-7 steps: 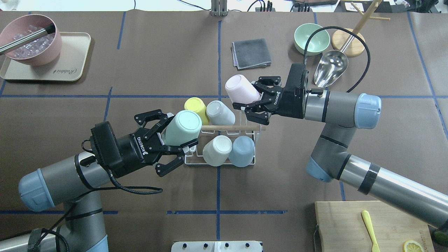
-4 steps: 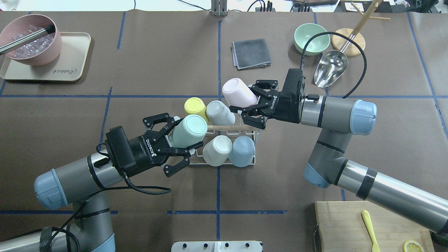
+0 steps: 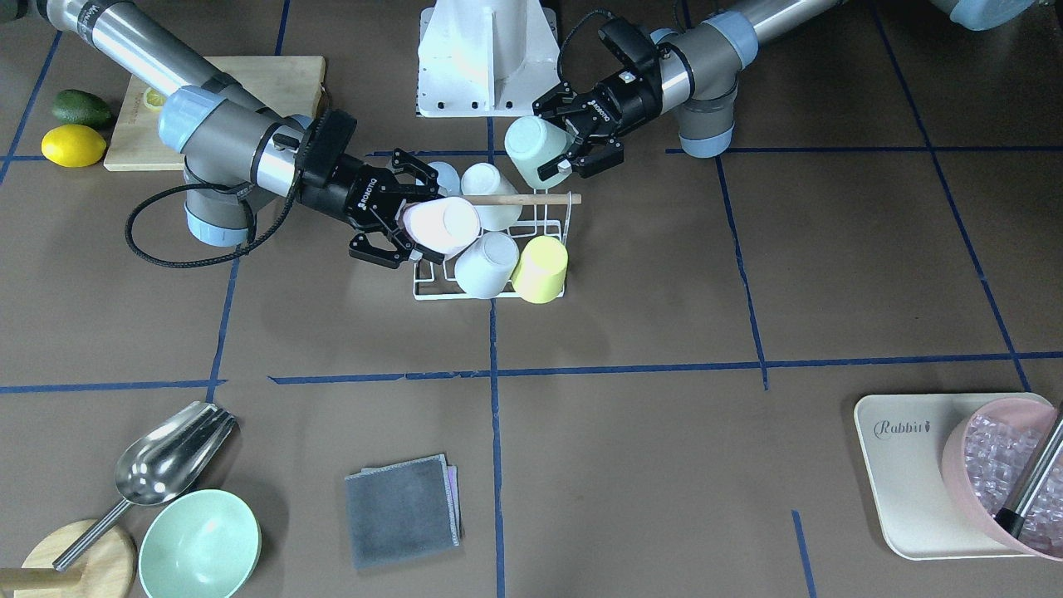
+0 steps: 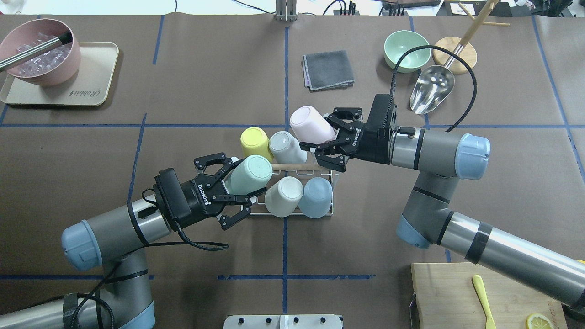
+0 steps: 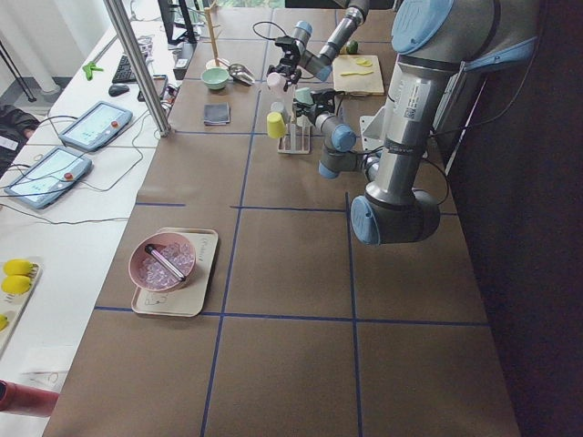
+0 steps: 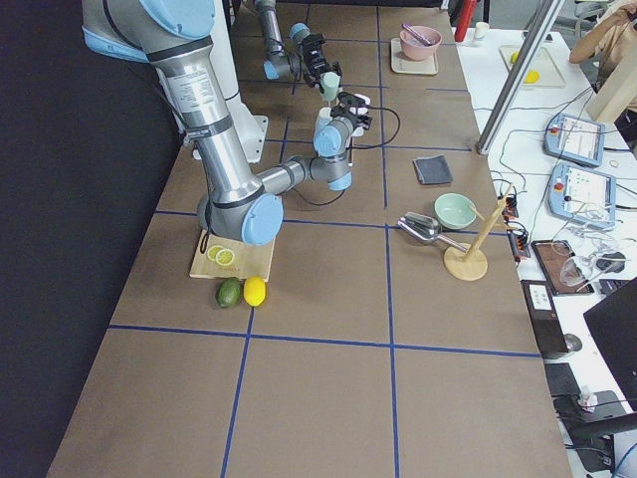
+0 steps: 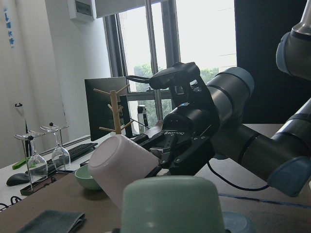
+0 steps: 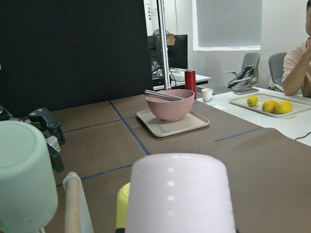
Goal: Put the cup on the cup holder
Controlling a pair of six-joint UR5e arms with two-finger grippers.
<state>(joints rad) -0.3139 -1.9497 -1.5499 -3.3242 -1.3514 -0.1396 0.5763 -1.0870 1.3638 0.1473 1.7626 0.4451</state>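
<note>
left pincer (image 4: 238, 179) pinching mint cup (image 4: 251, 170); right pincer (image 4: 316, 132) pinching pink cup (image 4: 310, 121); cup holder (image 4: 292, 167) holds four cups (image 4: 283, 195)

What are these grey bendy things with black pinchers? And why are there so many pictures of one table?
They are two robot arms, and each ends in a claw with two fingers. Six cameras took these pictures at once: one above and behind the robot, one facing it, one at each table end, and one on each wrist. On the brown table stands a small white wire cup holder with a wooden rod. It carries a yellow cup, a pale grey cup, a white cup and a blue cup. The left claw grips a mint green cup. The right claw grips a pale pink cup. Farther off lie a folded grey cloth, a green bowl, a shiny metal scoop and a pink bowl of ice cubes.
</note>
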